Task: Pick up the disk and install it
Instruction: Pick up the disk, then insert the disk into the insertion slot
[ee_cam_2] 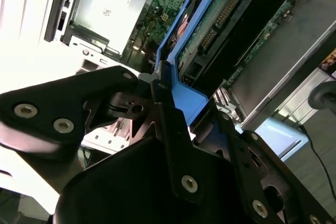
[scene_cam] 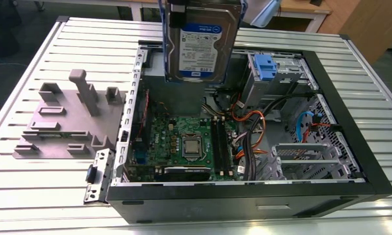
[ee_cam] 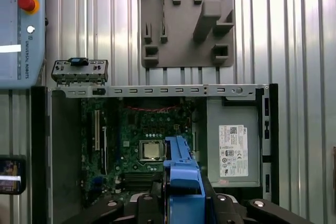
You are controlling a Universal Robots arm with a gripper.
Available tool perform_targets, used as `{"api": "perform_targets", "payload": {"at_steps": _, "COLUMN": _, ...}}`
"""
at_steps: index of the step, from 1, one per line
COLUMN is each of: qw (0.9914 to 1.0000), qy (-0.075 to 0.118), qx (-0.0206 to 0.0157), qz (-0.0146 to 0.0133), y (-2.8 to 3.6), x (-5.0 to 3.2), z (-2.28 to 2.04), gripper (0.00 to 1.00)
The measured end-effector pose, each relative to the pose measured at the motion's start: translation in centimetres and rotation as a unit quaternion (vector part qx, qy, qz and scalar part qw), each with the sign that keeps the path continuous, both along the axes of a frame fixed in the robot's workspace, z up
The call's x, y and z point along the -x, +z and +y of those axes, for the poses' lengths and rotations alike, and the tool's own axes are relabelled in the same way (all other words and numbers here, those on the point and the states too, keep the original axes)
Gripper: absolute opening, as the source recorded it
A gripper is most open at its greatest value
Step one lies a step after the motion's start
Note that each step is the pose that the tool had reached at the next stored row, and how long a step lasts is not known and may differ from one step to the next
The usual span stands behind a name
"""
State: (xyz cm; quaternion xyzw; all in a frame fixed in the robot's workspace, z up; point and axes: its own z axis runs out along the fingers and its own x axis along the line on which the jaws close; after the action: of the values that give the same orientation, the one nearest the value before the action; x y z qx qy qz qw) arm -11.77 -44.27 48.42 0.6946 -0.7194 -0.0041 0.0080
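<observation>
Gripper point(ee_cam: 184, 196) clamps disk point(scene_cam: 201, 46) (held upright).

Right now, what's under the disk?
The motherboard and processor in the open case lie below the disk. The disk hides the board section directly beneath it.
</observation>
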Motion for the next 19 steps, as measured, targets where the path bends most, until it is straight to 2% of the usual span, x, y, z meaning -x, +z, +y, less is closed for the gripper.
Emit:
{"api": "perform_targets", "payload": {"at_steps": 8, "qw": 1.00000, "qy": 0.000, "qx": 0.0000, "qz": 0.0000, "y": -0.14, "x": -1.03, "z": -0.92, "gripper": 0.37}}
{"api": "perform_targets", "payload": {"at_steps": 14, "qw": 1.00000, "qy": 0.000, "qx": 0.0000, "qz": 0.0000, "y": -0.19, "x": -1.76, "z": -1.03, "gripper": 0.37}}
{"api": "perform_targets", "payload": {"at_steps": 19, "qw": 1.00000, "qy": 0.000, "qx": -0.0001, "qz": 0.0000, "y": -0.19, "x": -1.85, "z": -1.03, "gripper": 0.37}}
